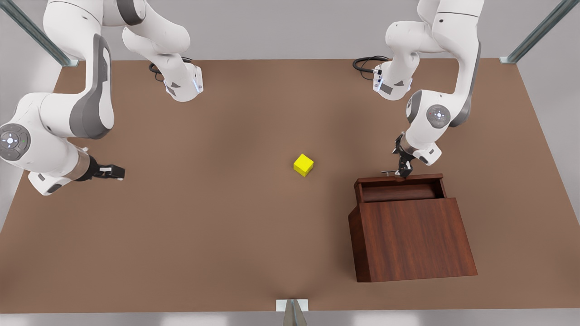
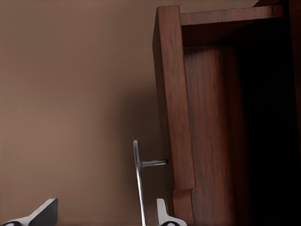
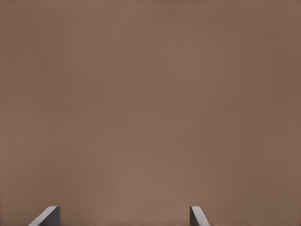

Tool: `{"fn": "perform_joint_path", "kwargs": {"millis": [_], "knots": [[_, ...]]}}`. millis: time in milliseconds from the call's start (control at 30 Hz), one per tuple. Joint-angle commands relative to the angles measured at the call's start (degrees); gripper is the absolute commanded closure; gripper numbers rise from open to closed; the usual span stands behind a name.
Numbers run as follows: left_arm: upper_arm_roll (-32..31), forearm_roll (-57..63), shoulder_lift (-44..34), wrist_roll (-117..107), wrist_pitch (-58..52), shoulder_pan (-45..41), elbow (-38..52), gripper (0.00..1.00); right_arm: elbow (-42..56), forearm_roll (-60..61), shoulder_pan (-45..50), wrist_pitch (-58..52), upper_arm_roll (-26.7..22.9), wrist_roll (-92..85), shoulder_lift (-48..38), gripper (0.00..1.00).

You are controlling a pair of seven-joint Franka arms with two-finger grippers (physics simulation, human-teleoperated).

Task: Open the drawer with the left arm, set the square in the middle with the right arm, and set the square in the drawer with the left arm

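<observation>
Dark wood-grain drawer (image 1: 398,186), silvery metal handle (image 2: 138,181), matt tabletop (image 1: 204,217)

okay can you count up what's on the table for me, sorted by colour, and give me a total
Yellow: 1, the square, loose on the table.
Reddish-brown wood: 1, the box with its drawer pulled out.
Silver: 1, the drawer's handle, between the left gripper's open fingers.
The right gripper waits open over bare table.
Total: 3

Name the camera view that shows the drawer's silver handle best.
Left wrist view: the handle appears close, bar and post clear, on the drawer front. In the front view it is a small sliver by the left hand.
</observation>
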Motion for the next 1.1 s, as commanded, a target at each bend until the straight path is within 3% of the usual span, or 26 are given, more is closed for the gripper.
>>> {"fn": "perform_joint_path", "kwargs": {"millis": [0,1067], "knots": [[0.01,0.02,0.01,0.0,0.01,-0.12,-0.05,0.0,0.0,0.0,0.01,0.0,0.0,-0.05,0.0,0.0],[-0.08,-0.24,-1.57,-3.08,-4.91,-1.44,-0.41,0.0,0.0,0.0,-0.08,0.26,0.0,-0.05,0.44,0.0]]}}
